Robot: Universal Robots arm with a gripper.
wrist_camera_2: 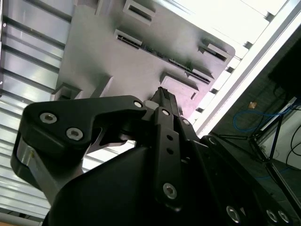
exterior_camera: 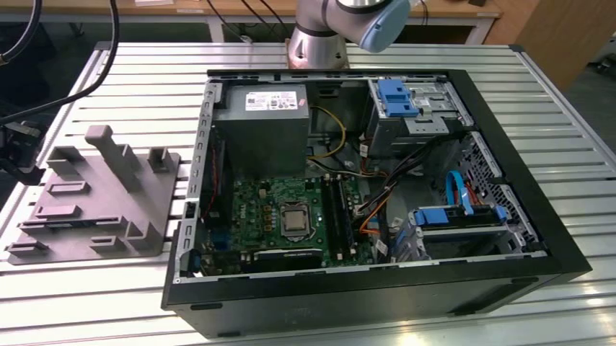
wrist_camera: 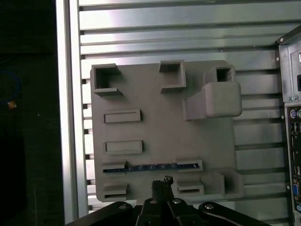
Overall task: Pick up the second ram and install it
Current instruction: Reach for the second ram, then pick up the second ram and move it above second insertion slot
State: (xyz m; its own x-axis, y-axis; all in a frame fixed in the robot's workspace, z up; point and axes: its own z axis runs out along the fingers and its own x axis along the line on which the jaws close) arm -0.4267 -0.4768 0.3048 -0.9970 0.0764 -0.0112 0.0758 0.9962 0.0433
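1. One slatted metal table (exterior_camera: pixel 558 94) carries everything.
2. One open computer case (exterior_camera: pixel 568 252) lies on its side across the middle of the table. The long dark slots (exterior_camera: pixel 334 205) on its board are where I judge the stick belongs. I cannot tell whether any of them is filled.
3. One arm (exterior_camera: pixel 327 29) rises from the table's far edge in the exterior view.
4. One grey fixture (exterior_camera: pixel 159 194) lies flat beside the case, near the table edge at the exterior view's left.
5. One claw (wrist_camera: pixel 162 184) hangs above the fixture, close to one of its edges. In both wrist views its fingers (wrist_camera_2: pixel 162 96) look pressed together, with nothing between them.
6. One memory stick (wrist_camera: pixel 150 166) stands on its long edge in a holder on the fixture, parallel to that same edge and just ahead of the claw. It also shows in the second wrist view (wrist_camera_2: pixel 162 52).
7. I judge the work to be at the pick-up step, with the stick not yet gripped. A grip would call for the fingers to part and line up squarely across the stick's thin body.
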